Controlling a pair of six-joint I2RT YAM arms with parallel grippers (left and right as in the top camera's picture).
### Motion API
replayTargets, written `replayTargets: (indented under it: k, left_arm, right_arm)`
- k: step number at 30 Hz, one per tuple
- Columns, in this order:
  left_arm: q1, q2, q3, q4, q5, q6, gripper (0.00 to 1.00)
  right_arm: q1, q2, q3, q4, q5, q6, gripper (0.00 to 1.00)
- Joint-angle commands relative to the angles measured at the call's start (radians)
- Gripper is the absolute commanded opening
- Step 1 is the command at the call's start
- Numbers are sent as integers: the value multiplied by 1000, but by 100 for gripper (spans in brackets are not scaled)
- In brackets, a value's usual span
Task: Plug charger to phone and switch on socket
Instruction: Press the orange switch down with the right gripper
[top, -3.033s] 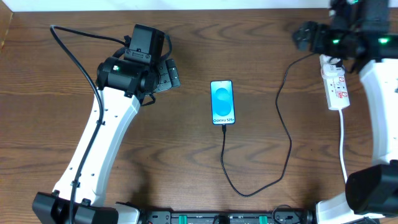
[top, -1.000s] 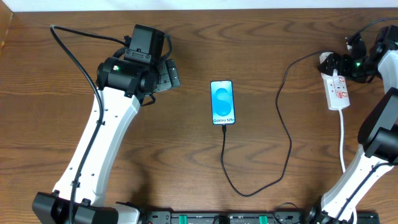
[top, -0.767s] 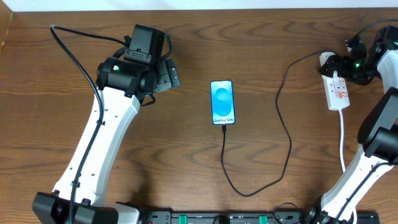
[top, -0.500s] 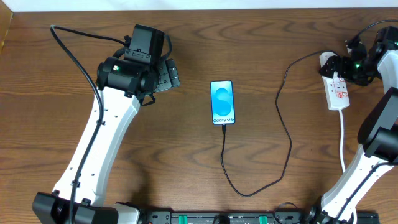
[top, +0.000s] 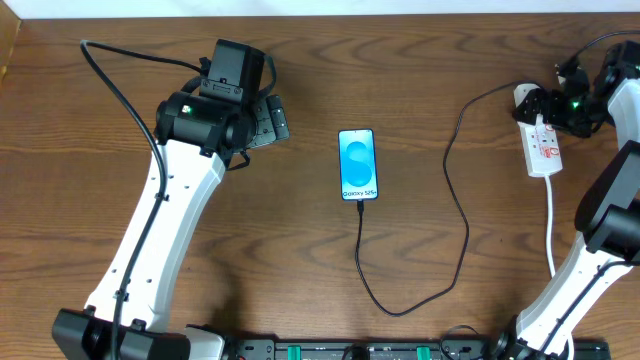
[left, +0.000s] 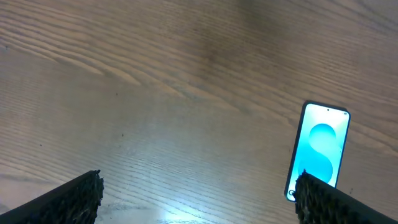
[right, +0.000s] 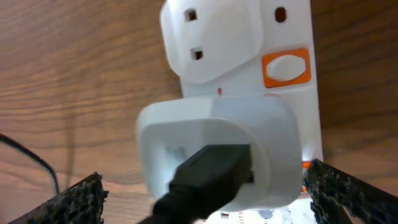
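Left gripper (top: 266, 120): jaws spread wide, nothing between them; hangs over bare table (top: 400, 60), left of the phone.
Phone (top: 357, 164): flat at mid-table, screen lit, well apart from both arms.
Charger (top: 462, 215): black cable leaves the phone's near edge, loops toward me, then climbs to the white adapter (right: 211, 143) seated in the socket (top: 545, 145). The tip looks seated in the phone, though it is too small for me to be sure.
Right gripper (top: 556, 104): jaws wide, holding nothing, hovering over the adapter end of the socket.
Step in hand: switching on, by my reading.
Rocker (right: 286, 67): orange, beside the empty outlet. A second rocker (right: 306, 165) shows as a sliver at the adapter's side, and is likely the one I want.
Method: I line one fingertip over that sliver and press straight down, lightly, keeping clear of adapter and cable.
Risk: wrong rocker; the loose socket may skid.
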Motion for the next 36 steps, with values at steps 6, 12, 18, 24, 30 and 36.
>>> replayTargets:
  k: [6, 12, 18, 24, 30, 36]
  left_arm:
    - [-2, -9, 7, -5, -20, 9, 98]
    - [-2, -9, 7, -5, -20, 9, 98]
    - [-2, -9, 7, -5, -20, 9, 98]
    - [-2, -9, 7, -5, -20, 9, 98]
    - [-2, -9, 7, -5, -20, 9, 98]
    - [-2, -9, 7, -5, -20, 9, 98]
  right_arm:
    - [9, -27, 28, -24, -32, -7, 99]
    - [9, -27, 28, -26, -36, -7, 99]
    - [11, -26, 26, -24, -93, -7, 99]
    - [11, -26, 24, -25, -153, -7, 99]
    - [11, -26, 12, -26, -175, -6, 99]
    - [11, -26, -17, -26, -190, -6, 99]
